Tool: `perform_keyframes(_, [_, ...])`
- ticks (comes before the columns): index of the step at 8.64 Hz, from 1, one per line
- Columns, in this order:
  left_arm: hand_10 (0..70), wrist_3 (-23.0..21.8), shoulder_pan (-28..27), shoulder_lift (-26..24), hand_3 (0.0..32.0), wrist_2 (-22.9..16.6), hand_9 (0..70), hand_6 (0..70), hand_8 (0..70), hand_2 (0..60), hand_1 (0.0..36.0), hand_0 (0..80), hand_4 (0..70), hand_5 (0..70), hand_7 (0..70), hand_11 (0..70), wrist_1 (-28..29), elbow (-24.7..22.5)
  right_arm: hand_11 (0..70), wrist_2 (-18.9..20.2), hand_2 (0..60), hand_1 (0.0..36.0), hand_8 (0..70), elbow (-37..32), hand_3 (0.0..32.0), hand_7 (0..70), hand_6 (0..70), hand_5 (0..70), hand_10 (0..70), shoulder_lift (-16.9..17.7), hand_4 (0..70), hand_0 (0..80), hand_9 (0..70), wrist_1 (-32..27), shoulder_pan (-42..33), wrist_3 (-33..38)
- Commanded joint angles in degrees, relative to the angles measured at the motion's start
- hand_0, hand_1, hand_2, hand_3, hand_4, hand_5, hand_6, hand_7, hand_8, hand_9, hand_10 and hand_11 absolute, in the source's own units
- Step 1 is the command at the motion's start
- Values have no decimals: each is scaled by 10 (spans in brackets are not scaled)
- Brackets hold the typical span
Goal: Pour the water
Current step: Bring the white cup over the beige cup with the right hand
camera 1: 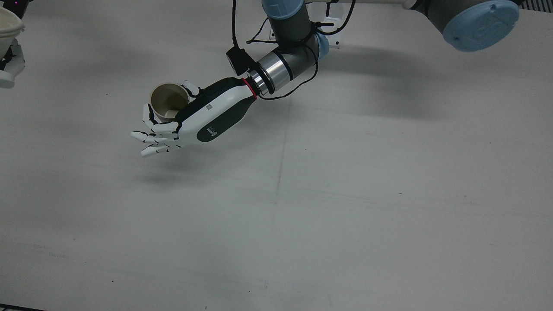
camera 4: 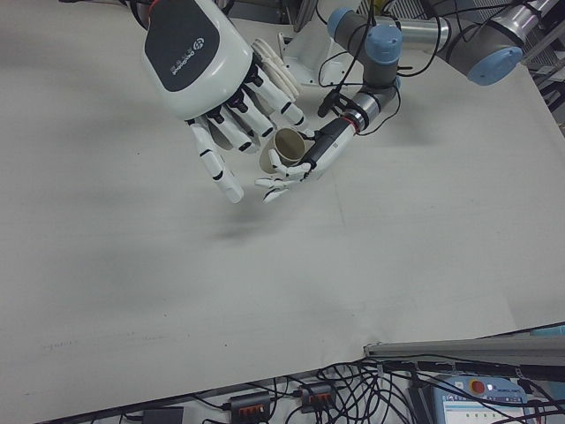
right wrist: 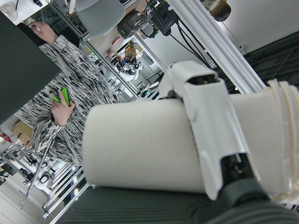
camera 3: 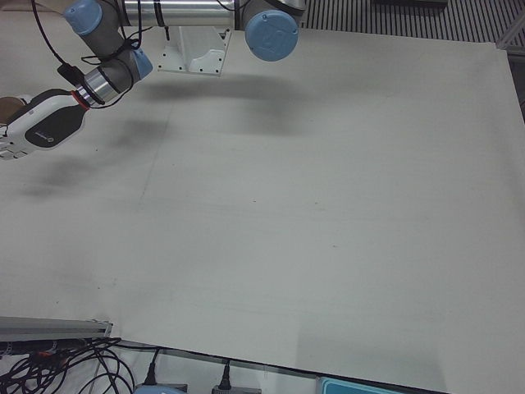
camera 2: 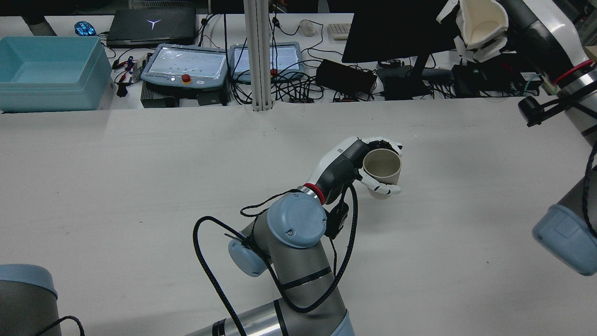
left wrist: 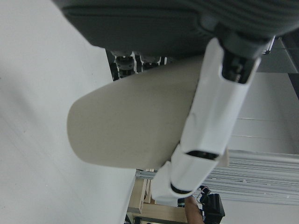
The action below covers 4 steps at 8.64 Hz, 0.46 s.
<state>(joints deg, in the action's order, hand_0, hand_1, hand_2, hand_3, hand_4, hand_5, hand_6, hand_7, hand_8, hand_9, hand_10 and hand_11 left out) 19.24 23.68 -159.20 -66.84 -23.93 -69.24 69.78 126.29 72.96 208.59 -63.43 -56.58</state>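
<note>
1. The beige cup [camera 1: 167,102] sits upright in the left hand [camera 1: 207,114], above the white table [camera 1: 345,194].
2. Its fingers [camera 2: 383,188] wrap the cup's wall.
3. The right hand [camera 2: 536,28], raised high, clasps a second cup [camera 2: 482,21].

We are working over a pale grey table [camera 2: 140,186] with a faint seam running across it. Behind it, a bench is carrying a teal bin [camera 2: 49,72], a closed laptop [camera 2: 151,25], two teach pendants [camera 2: 184,65], a dark monitor [camera 2: 396,28] and tangled cables. An aluminium post [camera 2: 257,51] is standing upright there. A person in a patterned sleeve [right wrist: 74,98] is standing beyond.
</note>
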Motion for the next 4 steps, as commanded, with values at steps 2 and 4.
perform_keyframes(2, [78,1,25,-10,0,-6,80,263,135,600,360,800,471,700,209,154,6,3,100,5,600,360,520,45,0,700,700,277,38,4,461,800,682,52,65,-124])
perform_keyframes(4, [72,1,30,-18,0,-22,77,263,133,600,360,800,476,700,208,145,6,6,85,0,600,360,512,28,0,700,700,274,28,0,449,800,669,54,100,-174])
